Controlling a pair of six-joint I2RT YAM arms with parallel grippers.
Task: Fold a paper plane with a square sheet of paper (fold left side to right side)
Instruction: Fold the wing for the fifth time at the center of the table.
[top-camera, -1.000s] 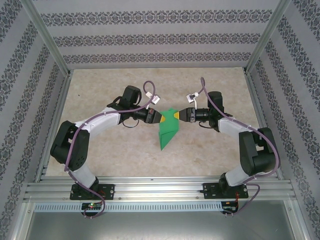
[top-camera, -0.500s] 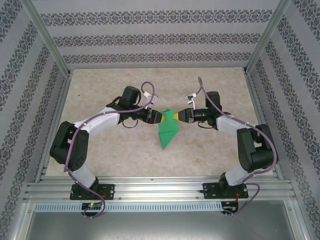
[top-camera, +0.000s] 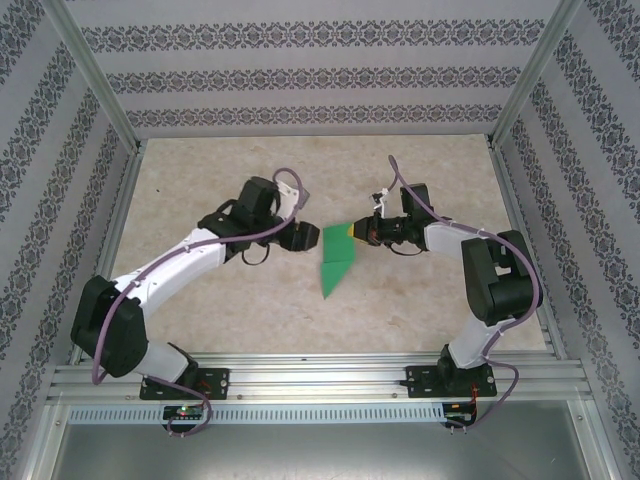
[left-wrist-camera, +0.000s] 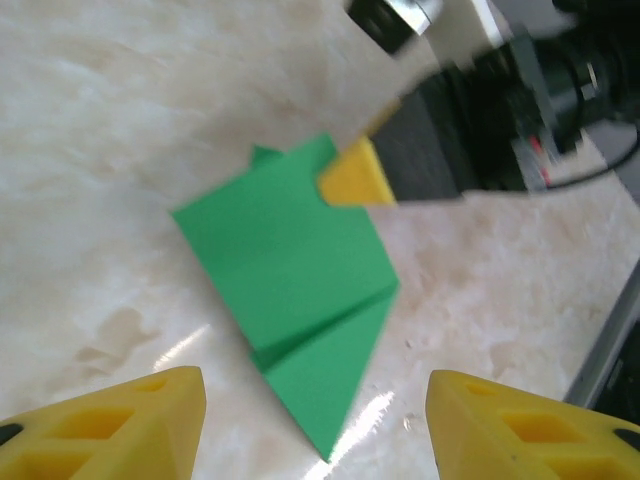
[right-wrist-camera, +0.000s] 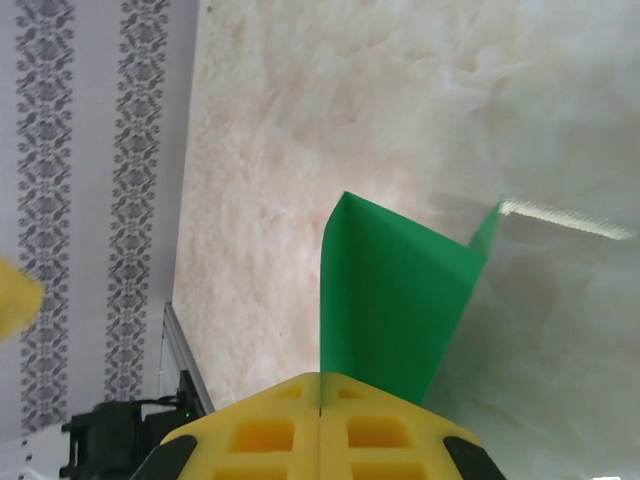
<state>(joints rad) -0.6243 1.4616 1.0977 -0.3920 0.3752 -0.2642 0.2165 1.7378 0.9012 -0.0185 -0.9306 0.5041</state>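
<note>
The green sheet of paper (top-camera: 337, 264), folded into a pointed dart-like shape, is held above mid-table with its tip toward the near edge. My right gripper (top-camera: 352, 232) is shut on the paper's far right corner, and in the right wrist view the green paper (right-wrist-camera: 400, 290) rises from between the closed yellow fingers (right-wrist-camera: 280, 430) of that gripper (right-wrist-camera: 320, 385). My left gripper (top-camera: 309, 238) is open just left of the paper, not touching it. In the left wrist view the paper (left-wrist-camera: 290, 265) lies beyond my open left gripper (left-wrist-camera: 315, 395), with the right gripper's yellow finger (left-wrist-camera: 352, 180) on its far corner.
The beige marbled tabletop (top-camera: 220, 300) is fenced by patterned walls and metal posts (top-camera: 95, 85). An aluminium rail (top-camera: 320, 380) runs along the near edge by the arm bases. Purple cables (top-camera: 400, 180) loop over both wrists.
My left gripper has opened, let go of the paper and drawn back to the left. My right gripper has closed on the paper's far corner.
</note>
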